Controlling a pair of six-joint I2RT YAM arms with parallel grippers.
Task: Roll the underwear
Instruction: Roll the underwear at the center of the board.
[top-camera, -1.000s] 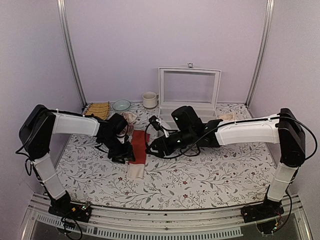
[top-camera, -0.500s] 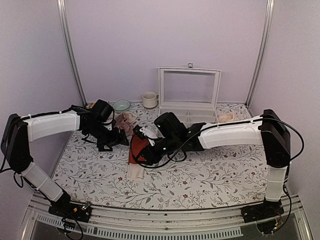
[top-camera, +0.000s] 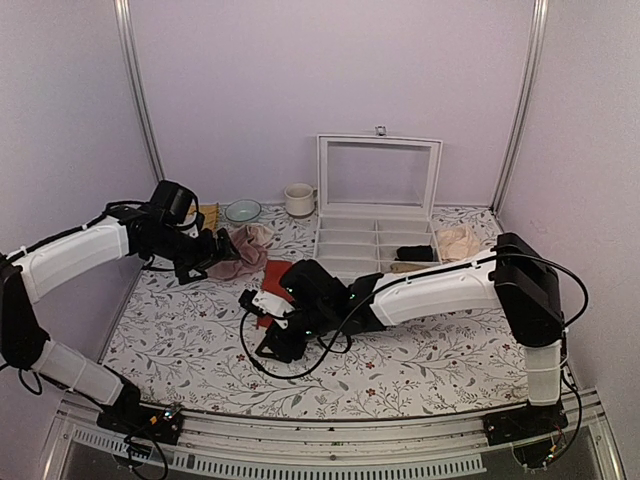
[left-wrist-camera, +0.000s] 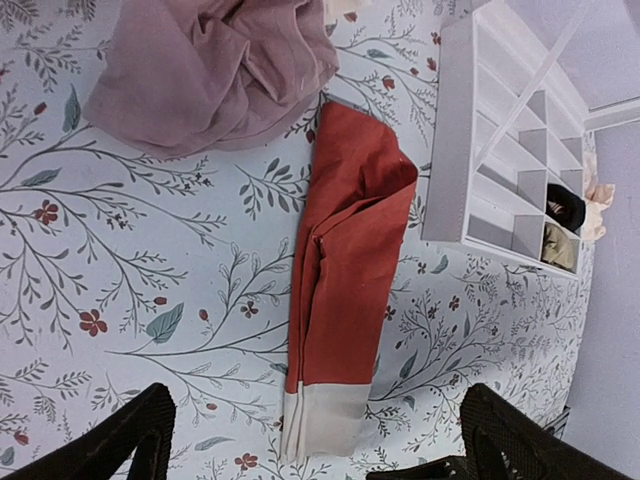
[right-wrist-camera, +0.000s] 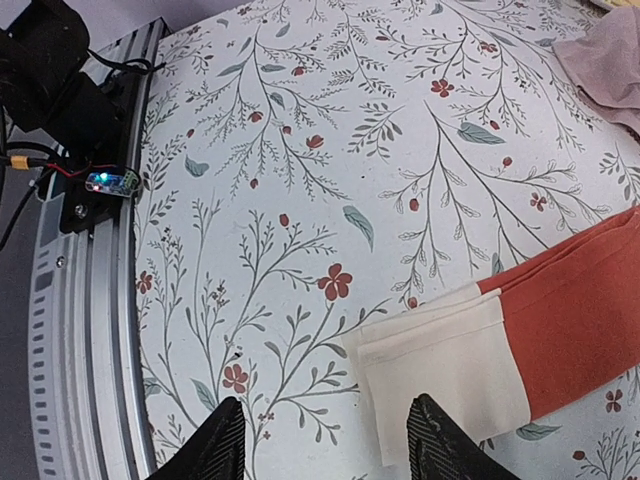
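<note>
Underwear (top-camera: 277, 272) lies folded into a long narrow strip on the tabletop (top-camera: 450, 350), left of centre, mostly hidden from above by the right arm; left end effector (top-camera: 220, 262) hangs beside the pink cloth (top-camera: 240, 252), right end effector (top-camera: 272, 348) reaches low over the strip's near end.

Left wrist: the underwear (left-wrist-camera: 345, 280) runs from its red far end to the cream waistband; the pink cloth (left-wrist-camera: 215, 70) sits just beside the far end, possibly touching, and the box (left-wrist-camera: 480, 150) stands close on the other side; the left end effector (left-wrist-camera: 318, 430) is spread wide, its fingers (left-wrist-camera: 140, 440) well apart and holding nothing.

Right wrist: the waistband (right-wrist-camera: 450, 370) lies flat with layered edges showing; the right end effector (right-wrist-camera: 325, 440) is parted, gripping nothing, and one finger sits close to the waistband corner.

Likely trouble: a pinch may catch only the top layer, so the fold opens; a one-sided start would give a skewed, loose roll; the roll could drag into the pink cloth or meet the box near the far end.
</note>
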